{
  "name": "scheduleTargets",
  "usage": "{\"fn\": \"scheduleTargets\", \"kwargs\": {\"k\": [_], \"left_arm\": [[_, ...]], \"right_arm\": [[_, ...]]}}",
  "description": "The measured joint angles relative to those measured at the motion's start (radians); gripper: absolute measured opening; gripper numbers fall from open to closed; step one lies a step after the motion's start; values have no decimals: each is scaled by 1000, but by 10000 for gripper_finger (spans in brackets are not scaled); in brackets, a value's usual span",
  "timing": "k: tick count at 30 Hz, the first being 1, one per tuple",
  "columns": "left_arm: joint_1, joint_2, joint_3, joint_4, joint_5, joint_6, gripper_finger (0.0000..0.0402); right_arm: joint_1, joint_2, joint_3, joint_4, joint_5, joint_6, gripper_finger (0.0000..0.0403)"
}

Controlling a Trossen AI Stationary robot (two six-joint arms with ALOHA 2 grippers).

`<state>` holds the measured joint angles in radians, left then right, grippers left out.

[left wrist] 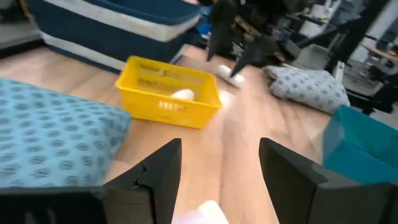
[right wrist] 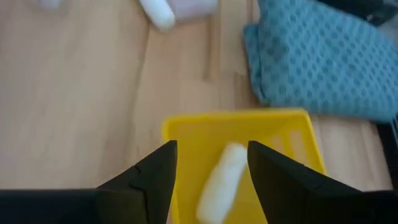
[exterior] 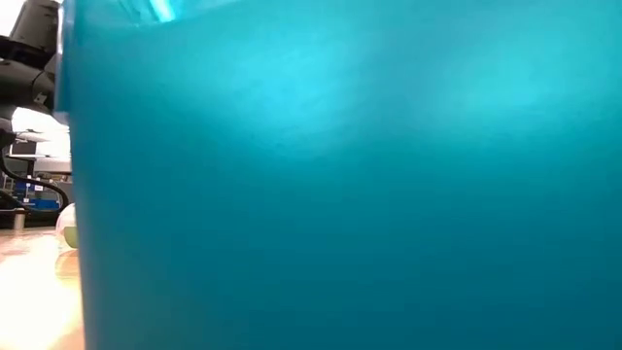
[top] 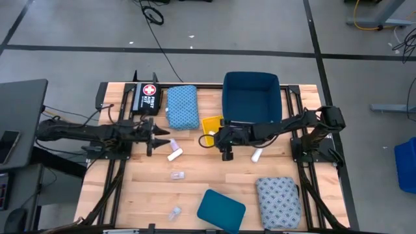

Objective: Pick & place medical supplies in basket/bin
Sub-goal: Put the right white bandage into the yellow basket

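Observation:
My left gripper (top: 165, 136) (left wrist: 221, 163) is open, low over the table beside the blue patterned pad (top: 182, 106) (left wrist: 50, 137). A white roll (left wrist: 205, 213) lies just ahead of its fingertips. My right gripper (top: 213, 138) (right wrist: 211, 163) is open above the yellow basket (top: 212, 124) (right wrist: 239, 134), where a white roll (right wrist: 221, 180) lies on the floor. More white rolls (top: 174, 155) (top: 257, 155) and clear packets (top: 177, 175) (top: 174, 213) lie on the wood. The grey-blue pad (top: 278, 201) rests flat near the right front corner.
A dark blue bin (top: 251, 97) stands behind the basket, and a black case with a cross (top: 146, 97) sits left of the blue pad. A teal object (top: 221, 209) (exterior: 340, 175) at the near edge blocks nearly the whole low view. Bare wood lies between the arms.

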<state>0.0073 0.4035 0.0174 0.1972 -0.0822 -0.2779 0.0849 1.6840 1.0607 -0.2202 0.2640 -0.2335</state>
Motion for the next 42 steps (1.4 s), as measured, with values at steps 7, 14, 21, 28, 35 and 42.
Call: {"fn": "scheduleTargets", "kwargs": {"k": [7,14,21,28,35,42], "left_arm": [[-52,105,44,49,-2,54,202],[-80,204,100,76,-24,153,202],[-80,263,117,105,-29,204,202],[-80,289,117,141,-31,229,202],[-80,290,117,141,-32,238,202],[-80,290,117,141,-33,242,202]], "right_arm": [[44,-25,0,-272,27,69,204],[87,-108,1,-522,-87,141,204],[115,-121,-1,-697,-190,177,204],[138,-121,-35,-788,-191,123,204],[136,-121,-139,-772,-170,61,204],[135,-120,-215,-689,-116,-11,204]]}}
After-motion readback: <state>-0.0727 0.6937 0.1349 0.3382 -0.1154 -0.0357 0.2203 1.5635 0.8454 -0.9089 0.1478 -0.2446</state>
